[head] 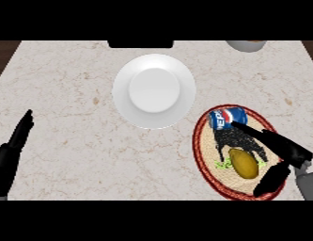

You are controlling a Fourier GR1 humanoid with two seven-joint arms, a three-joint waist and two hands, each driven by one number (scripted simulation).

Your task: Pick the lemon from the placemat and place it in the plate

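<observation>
Seen steeply from above: a pale marbled desk (68,141) with dark flooring past its edges, a white plate (154,90) at centre, and to its right a round woven placemat (204,141) with a red rim, carrying a blue soda can (227,117) and the yellow lemon (244,163). Right hand (284,150) low over the mat, fingers (246,129) and thumb spread wide either side of the lemon, apparently set to close, not yet holding it. Left hand (10,150) resting at the left edge, fingers straight.

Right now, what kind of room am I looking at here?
Probably a kitchen or dining spot: a marble-look counter carries a white plate, and a round woven placemat holds a lemon and a blue soda can.
</observation>
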